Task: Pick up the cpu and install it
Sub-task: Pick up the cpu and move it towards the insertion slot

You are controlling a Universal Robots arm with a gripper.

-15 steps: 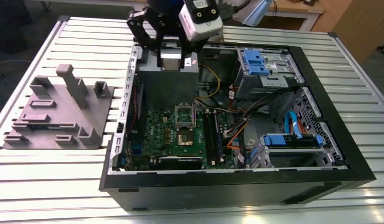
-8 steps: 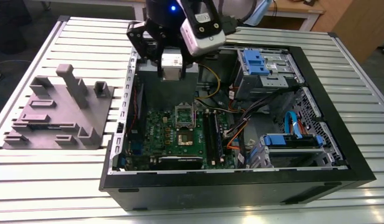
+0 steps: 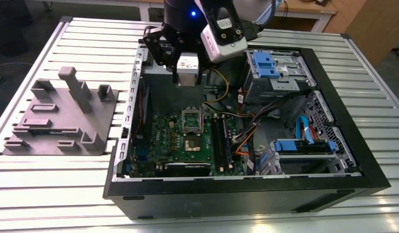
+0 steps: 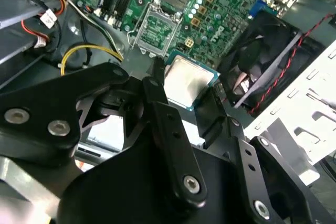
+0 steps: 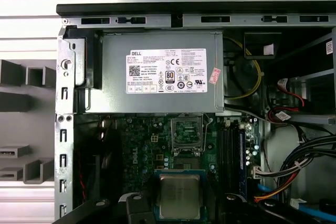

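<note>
The cpu, a flat square chip with a shiny silver top and blue-green rim, hangs between the black fingers of my gripper, which is shut on it. In the first wrist view the cpu sits between the fingertips of the gripper, above the green motherboard. The opened metal socket frame lies just beyond it. In the exterior view the gripper hovers over the rear of the open computer case, above the power supply and short of the socket.
A large grey labelled power supply box fills the case end near the gripper. Memory slots, loose cables and blue-tabbed drive cages crowd the exterior view's right. A black fan sits by the board. A grey moulded fixture lies outside on the slatted table.
</note>
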